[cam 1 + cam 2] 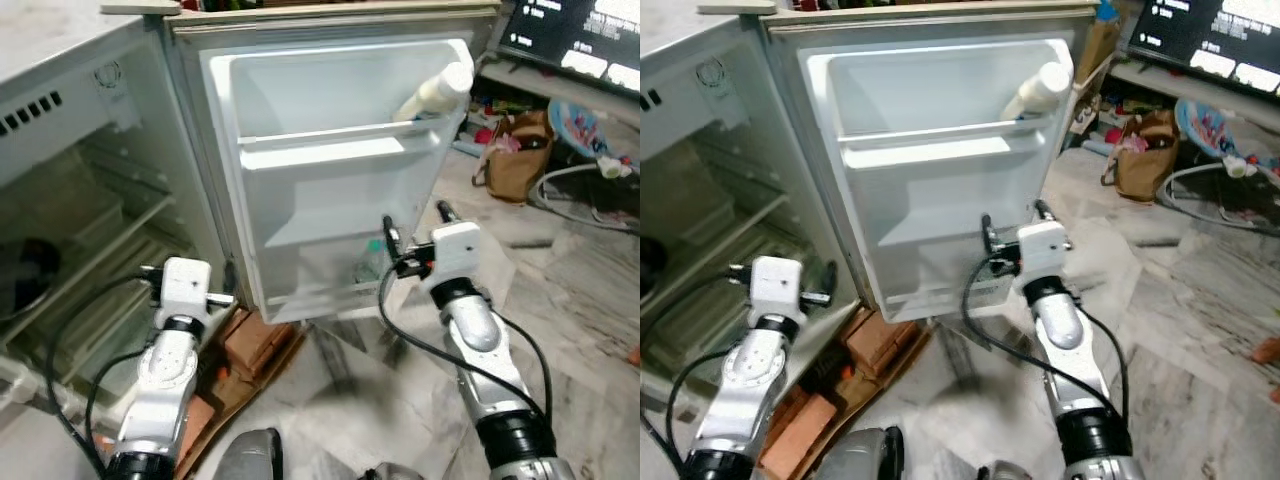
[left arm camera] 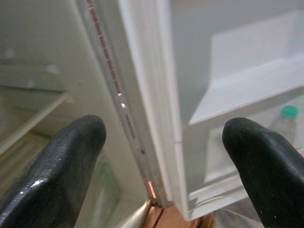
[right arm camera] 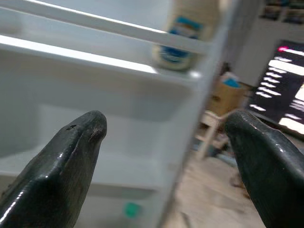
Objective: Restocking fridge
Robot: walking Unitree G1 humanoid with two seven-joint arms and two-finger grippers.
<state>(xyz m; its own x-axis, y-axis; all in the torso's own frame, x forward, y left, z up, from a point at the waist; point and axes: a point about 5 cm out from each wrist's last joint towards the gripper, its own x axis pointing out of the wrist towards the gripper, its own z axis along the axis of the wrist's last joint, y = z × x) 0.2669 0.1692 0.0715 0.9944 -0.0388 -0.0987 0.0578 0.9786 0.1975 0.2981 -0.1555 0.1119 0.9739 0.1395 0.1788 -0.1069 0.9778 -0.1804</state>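
Note:
The fridge door (image 1: 330, 170) stands swung open, its white shelves facing me. A cream bottle (image 1: 435, 92) with a blue label leans in the upper door shelf; the same cream bottle (image 3: 187, 33) appears in the right wrist view. A clear bottle with a green cap (image 1: 372, 258) stands in the bottom door shelf. My right gripper (image 1: 415, 228) is open, just in front of the door's outer edge, level with the lower shelf. My left gripper (image 1: 186, 284) is open too, low by the hinge side between the door and the fridge body, holding nothing.
Wire shelves (image 1: 100, 250) and a dark pot (image 1: 25, 275) sit inside the fridge on the left. Bricks and cardboard (image 1: 250, 345) lie under the door. A brown bag (image 1: 515, 150), cables and a lit screen (image 1: 580, 35) are at the right; marble floor lies below.

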